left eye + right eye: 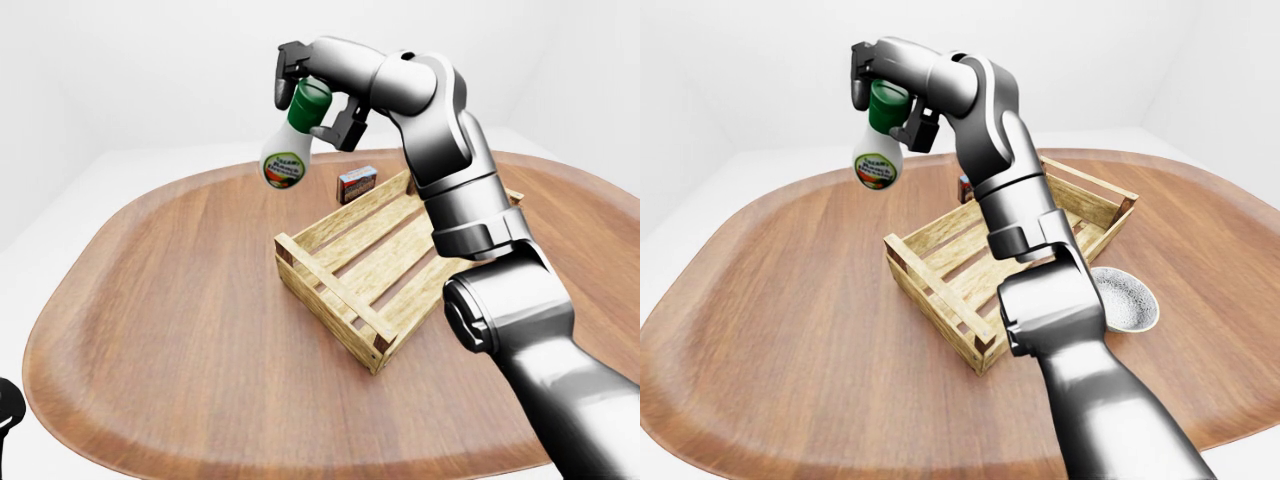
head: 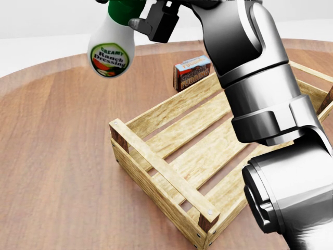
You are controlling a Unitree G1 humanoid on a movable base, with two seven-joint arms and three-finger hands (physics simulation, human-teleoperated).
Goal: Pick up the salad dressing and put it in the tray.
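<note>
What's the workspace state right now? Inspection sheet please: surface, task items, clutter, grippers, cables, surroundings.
Surface: rounded wooden table, no spills seen.
Job's things: ranch dressing bottle held in the air by its green cap, hanging to the left of the crate in the left-eye view; slatted wooden tray on the table, nothing seen in it.
Clutter: pudding box standing beside the tray's top side in the head view; patterned bowl to the tray's right.
Grippers: right hand shut round the bottle's cap; left hand just in view at the bottom left corner of the left-eye view.
Cables: nothing seen.
Surroundings: plain white floor and walls.
</note>
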